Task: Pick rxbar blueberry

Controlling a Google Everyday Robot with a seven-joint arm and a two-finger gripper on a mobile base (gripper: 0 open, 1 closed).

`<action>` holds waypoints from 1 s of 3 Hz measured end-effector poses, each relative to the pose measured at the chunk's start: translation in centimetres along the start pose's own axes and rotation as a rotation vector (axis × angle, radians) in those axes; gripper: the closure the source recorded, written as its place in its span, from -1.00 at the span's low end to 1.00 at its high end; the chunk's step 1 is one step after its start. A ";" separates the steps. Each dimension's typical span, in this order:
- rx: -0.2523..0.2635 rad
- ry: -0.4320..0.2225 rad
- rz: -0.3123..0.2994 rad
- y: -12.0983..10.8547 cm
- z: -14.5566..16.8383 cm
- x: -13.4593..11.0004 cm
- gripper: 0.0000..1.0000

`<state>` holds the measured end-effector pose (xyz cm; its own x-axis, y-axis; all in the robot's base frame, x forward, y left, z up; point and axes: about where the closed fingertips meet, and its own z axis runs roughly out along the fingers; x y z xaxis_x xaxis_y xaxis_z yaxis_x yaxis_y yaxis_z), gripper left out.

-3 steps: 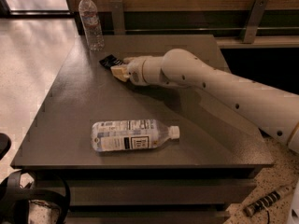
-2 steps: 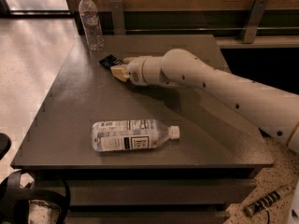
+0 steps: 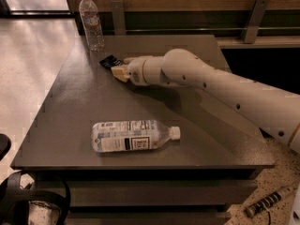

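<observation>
The claw [image 3: 121, 67] sits low over the worktop [image 3: 70, 107], a little nearer the camera than the upright water bottle [image 3: 92, 22] and to its right in the picture. Its tip is at the rxbar blueberry [image 3: 111, 61]. The claw is shut, but whether it is pinching the bar cannot be told, nor whether it touches the wrapper. The bar is a small dark packet lying flat, closer to the upright bottle than the claw is, but apart from it. The upright bottle stands by the far left corner of the worktop, close to both the far edge and the left edge. Beyond the far edge is a dark wall panel with metal brackets, and beyond the left edge is pale floor. The white arm [image 3: 220, 86] reaches in from the right, well away from the upright bottle. A second water bottle [image 3: 133, 136] lies on its side well in front of the upright one, near the front edge, with bare worktop between it and the claw.
</observation>
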<state>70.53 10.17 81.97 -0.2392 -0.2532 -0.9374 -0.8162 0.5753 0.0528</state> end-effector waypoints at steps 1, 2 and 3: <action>0.045 -0.005 -0.045 -0.9 -1.7 -2.3 1.00; 0.077 -0.015 -0.102 -1.8 -3.9 -5.1 1.00; 0.067 -0.038 -0.129 -2.2 -4.9 -6.3 1.00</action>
<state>71.26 6.69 89.41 -0.1134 -0.2994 -0.9474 -0.8017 0.5909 -0.0907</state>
